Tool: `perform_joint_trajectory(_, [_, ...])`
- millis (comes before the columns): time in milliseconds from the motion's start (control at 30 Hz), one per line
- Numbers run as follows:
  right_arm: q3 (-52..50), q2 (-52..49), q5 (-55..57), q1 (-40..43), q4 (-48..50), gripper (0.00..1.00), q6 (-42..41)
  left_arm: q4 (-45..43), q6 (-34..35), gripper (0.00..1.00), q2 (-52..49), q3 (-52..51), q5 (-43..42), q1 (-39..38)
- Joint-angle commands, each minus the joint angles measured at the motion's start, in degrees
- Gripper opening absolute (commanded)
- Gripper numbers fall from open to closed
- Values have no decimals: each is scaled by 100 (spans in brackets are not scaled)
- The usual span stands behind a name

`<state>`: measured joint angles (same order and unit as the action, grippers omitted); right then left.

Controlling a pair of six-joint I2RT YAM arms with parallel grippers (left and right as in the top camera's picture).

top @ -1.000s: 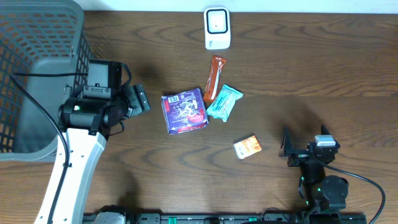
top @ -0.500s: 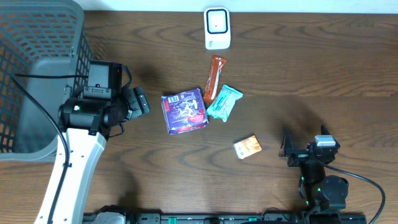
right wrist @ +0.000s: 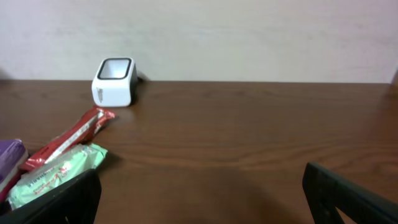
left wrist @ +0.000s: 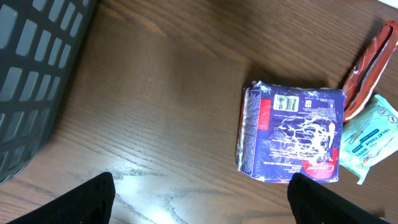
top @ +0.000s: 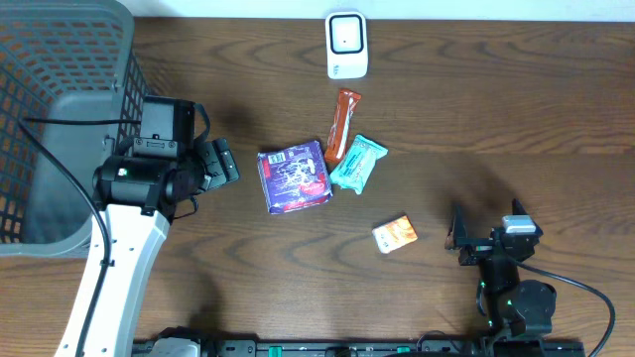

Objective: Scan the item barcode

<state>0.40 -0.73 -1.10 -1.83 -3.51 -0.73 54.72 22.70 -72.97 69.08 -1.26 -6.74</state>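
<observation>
Wood table (top: 516, 109) | purple packet (top: 295, 177) beside teal pack (top: 357, 164) (touching) | jaws spread

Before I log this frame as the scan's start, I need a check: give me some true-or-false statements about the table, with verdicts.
1. The left hand and right hand are both open and empty. True.
2. The purple pack lies in the basket. False: it lies on the table, outside the basket.
3. The red bar lies nearer the scanner than the orange pack does. True.
4. The orange pack touches the purple pack. False: they lie apart.
</observation>
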Motion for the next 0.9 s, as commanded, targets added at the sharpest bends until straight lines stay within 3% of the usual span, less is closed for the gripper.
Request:
perform_joint_trajectory(0, [-9,24,-634,11,175,99,-691,22,9,89,26,-39,85,31])
perform_joint_trajectory(167, [-11,24,-2524,11,264,99,-2647,22,9,89,26,-39,87,31])
perform_joint_trajectory(267, [-11,24,-3320,11,98,99,-3091,22,9,89,26,-39,85,31])
perform_joint_trajectory(467, [-11,24,-3526,11,262,99,-4806,22,9,89,26,-39,87,31])
perform_joint_trajectory(600, [-9,24,-3755,11,409,99,-4996,22,9,89,26,-39,85,31])
perform_joint_trajectory(767, [35,24,-4586,7,1696,99,-5093,22,9,89,26,-39,85,31])
perform_joint_trajectory(867, [334,24,-4465,7,1740,99,-5217,22,9,89,26,-39,85,31])
